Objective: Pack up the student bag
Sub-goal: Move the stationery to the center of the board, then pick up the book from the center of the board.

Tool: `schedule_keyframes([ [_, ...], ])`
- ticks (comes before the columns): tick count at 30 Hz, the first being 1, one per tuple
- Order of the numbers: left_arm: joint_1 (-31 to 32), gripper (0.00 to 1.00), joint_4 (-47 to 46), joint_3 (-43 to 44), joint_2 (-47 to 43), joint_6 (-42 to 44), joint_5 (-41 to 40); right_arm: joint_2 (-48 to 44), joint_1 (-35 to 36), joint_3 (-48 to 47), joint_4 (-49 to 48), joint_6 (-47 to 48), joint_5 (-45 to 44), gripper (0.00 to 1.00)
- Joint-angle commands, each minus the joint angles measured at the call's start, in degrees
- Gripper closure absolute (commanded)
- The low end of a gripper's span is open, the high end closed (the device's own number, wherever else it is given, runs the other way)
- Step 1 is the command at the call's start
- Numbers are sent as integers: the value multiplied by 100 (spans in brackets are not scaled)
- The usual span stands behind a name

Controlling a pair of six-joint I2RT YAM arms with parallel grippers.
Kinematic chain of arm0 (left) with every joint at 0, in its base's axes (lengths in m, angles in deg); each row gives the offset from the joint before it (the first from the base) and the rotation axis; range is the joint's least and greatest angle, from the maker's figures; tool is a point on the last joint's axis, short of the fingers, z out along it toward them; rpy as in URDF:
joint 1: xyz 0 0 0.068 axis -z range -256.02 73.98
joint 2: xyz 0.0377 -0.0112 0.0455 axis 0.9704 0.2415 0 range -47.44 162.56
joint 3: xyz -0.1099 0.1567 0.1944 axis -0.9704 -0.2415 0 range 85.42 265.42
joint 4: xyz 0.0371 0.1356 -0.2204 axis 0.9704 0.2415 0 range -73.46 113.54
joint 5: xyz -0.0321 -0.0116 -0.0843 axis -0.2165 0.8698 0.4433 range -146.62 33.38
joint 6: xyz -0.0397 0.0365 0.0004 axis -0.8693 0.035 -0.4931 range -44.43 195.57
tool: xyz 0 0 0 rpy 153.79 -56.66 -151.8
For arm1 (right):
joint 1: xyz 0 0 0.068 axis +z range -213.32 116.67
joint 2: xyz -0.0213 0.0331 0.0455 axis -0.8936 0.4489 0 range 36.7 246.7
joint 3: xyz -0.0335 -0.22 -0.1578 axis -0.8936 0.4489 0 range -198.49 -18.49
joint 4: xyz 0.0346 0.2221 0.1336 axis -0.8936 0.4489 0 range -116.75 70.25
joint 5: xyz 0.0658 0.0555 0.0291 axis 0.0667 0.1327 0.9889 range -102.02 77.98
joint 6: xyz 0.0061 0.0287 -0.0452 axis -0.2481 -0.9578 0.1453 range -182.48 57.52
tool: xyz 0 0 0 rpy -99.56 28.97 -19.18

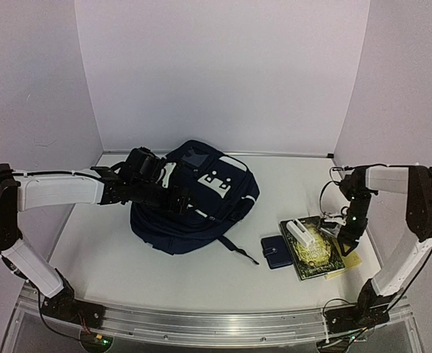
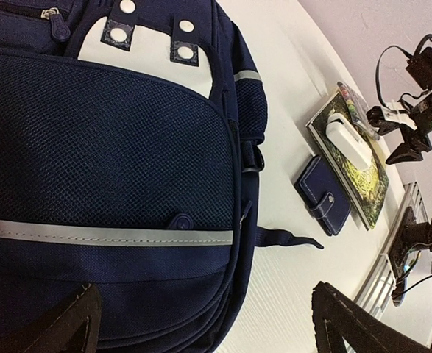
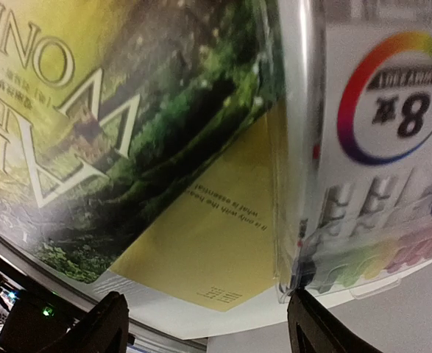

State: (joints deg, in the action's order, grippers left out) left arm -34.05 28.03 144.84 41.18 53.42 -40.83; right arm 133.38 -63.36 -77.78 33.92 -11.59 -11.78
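The student bag [image 1: 193,202], navy blue with thin white stripes and a white front patch, lies flat in the middle of the table. It fills the left part of the left wrist view [image 2: 105,162]. My left gripper [image 1: 179,201] hovers open and empty over the bag's front, its jaws wide apart [image 2: 208,331] above the bag's lower edge. My right gripper [image 1: 338,229] is open and empty at the right edge of a green-and-yellow book [image 1: 315,251]. In the right wrist view its jaws [image 3: 212,327] straddle the corner of a yellow notebook [image 3: 201,257] under that book [image 3: 127,110].
A small navy wallet [image 1: 277,251] lies between the bag and the book. A white object [image 1: 302,232] rests on the book. A clear pack of markers [image 3: 377,191] lies beside the book. White walls stand behind and at both sides.
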Motion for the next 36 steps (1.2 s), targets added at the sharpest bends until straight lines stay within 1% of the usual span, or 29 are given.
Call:
schedule_keyframes([
  [1, 32, 0, -196, -18, -59, -83, -114, 489, 777, -240, -717, -461, 963, 26],
  [5, 39, 0, -210, -30, -34, -171, -123, 929, 1222, -842, -892, -1091, 1318, 26],
  [10, 65, 0, -247, -102, -11, -291, -167, 1424, 1507, -1671, -1081, -1744, 1671, 26],
  [12, 68, 0, -263, -98, 5, -355, -156, 1445, 1515, -1946, -1077, -2011, 1867, 27],
  [14, 101, 0, -284, -76, 14, -414, -144, 1277, 1515, -2088, -1074, -2197, 1913, 26],
  [18, 232, 0, -292, -27, 10, -467, -243, 556, 1444, -1877, -981, -2559, 2108, 26],
  [21, 299, 0, -342, -40, 3, -515, -285, 117, 1170, -1424, -749, -2646, 2604, 26],
  [23, 385, 0, -468, -65, 19, -532, -241, 9, 928, -1139, -555, -2659, 2941, 26],
  [25, 567, 0, -696, -133, 70, -493, -262, 1, 629, -946, -293, -2490, 3307, 26],
  [27, 831, 0, -862, -115, 218, -390, -355, -2, 443, -772, -212, -2393, 3463, 25],
  [31, 1372, 0, -814, 288, 792, 25, -628, 256, 207, -870, -114, -2311, 3690, 22],
  [32, 1587, 0, -830, 403, 927, 218, -826, 374, 198, -916, -63, -2270, 3746, 22],
  [36, 2529, 0, -900, 1021, 1727, 1296, -2241, 1000, 189, -1165, 207, -2064, 3731, 26],
])
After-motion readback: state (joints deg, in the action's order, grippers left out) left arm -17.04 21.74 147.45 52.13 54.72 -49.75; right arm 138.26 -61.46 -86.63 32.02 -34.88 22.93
